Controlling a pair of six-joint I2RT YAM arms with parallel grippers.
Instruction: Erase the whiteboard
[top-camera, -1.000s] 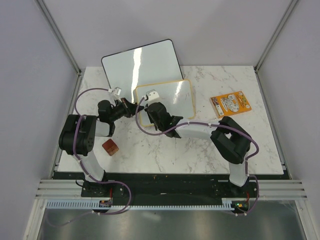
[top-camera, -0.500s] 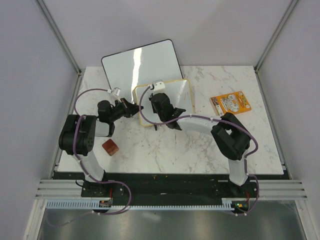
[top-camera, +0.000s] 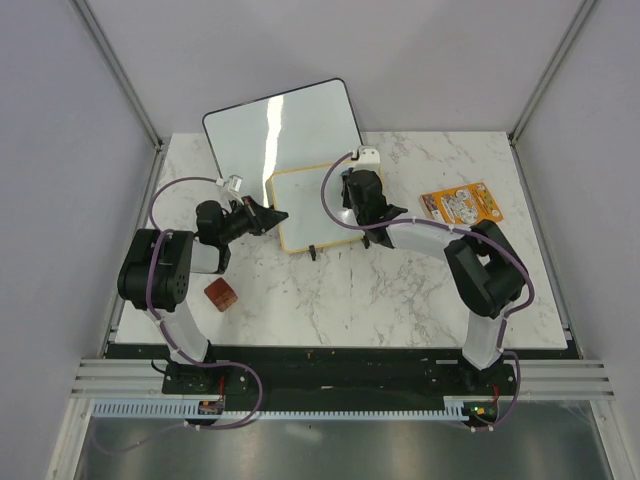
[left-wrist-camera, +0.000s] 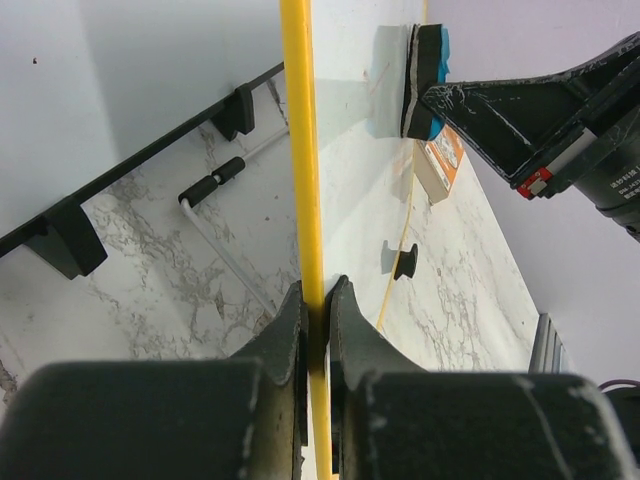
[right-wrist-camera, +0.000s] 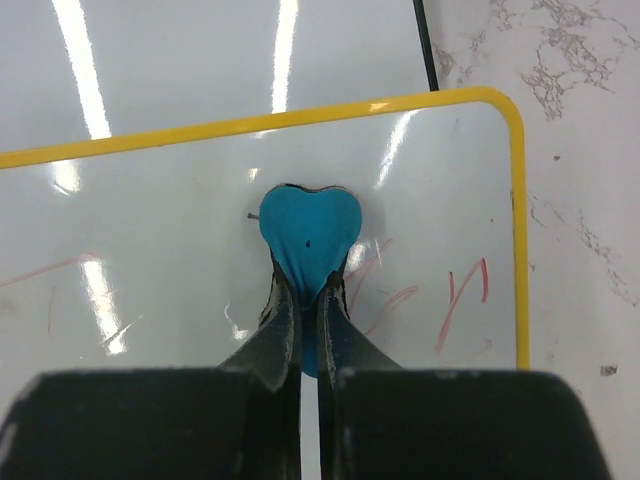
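Note:
The whiteboard (top-camera: 310, 205), small with a yellow frame, lies at the table's middle back. My left gripper (top-camera: 272, 215) is shut on its left edge, and in the left wrist view its jaws (left-wrist-camera: 317, 300) pinch the yellow frame (left-wrist-camera: 297, 150). My right gripper (top-camera: 362, 195) is over the board's right part, shut on a blue heart-shaped eraser (right-wrist-camera: 308, 232). The eraser (left-wrist-camera: 428, 68) presses against the white surface (right-wrist-camera: 180, 230). Faint red scribbles (right-wrist-camera: 462, 300) show to the right of the eraser, and fainter streaks to its left.
A larger black-framed whiteboard (top-camera: 285, 125) leans at the back, just behind the small one. An orange packet (top-camera: 461, 207) lies at the right. A reddish-brown block (top-camera: 221, 294) sits near the left arm's base. The small board's black foot (top-camera: 315, 251) shows at its near edge.
My right gripper has swept the eraser across the board from its near left part to its far right part. The left gripper has kept its hold on the frame.

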